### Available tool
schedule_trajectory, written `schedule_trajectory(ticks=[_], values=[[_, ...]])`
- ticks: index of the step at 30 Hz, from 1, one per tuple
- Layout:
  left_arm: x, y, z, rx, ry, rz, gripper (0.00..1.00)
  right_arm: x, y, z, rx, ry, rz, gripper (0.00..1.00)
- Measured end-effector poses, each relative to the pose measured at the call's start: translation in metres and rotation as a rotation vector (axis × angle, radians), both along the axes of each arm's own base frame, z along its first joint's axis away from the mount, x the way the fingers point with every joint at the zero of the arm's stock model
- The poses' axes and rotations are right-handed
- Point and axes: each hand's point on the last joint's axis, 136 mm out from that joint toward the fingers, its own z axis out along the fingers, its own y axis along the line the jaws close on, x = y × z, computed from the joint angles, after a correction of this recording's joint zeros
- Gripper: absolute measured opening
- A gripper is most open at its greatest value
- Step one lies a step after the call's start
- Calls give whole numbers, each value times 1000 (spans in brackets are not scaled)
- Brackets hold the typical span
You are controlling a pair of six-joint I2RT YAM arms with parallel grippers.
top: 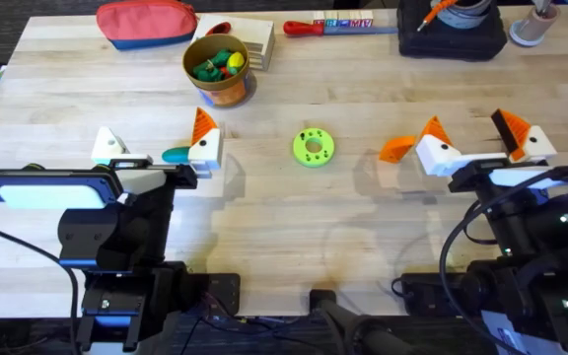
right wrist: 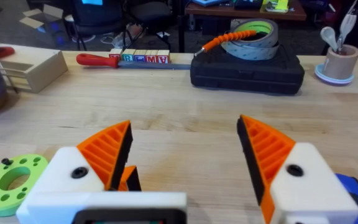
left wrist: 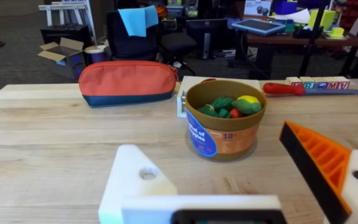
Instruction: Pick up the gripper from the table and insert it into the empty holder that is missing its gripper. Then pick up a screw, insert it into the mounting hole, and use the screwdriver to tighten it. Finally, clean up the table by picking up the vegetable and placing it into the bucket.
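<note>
bucket [top: 217, 65] at table's [top: 294, 227] back, left of centre, holding green, yellow and red toy pieces | loose orange gripper [top: 396, 149] lies beside right gripper [top: 481, 143], jaws apart, two pads | left gripper [top: 156, 150] spread, one pad; bare holder [top: 109, 146] | one teal vegetable [top: 176, 155] between its fingers | one green disc [top: 314, 148] mid-table
</note>
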Motion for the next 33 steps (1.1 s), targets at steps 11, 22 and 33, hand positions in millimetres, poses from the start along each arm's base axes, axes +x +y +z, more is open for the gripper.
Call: schedule_trajectory(ticks=[11, 22, 33], values=[[0, 1, 0, 3, 1, 4, 994, 0, -1, -1, 0, 5, -4, 992], [-23, 26, 24, -90, 428, 180, 993, -13, -5, 21, -5, 301, -32, 991], [7, 15, 24, -88, 969, 149, 993, 36, -5, 73, -8, 481, -32, 991]])
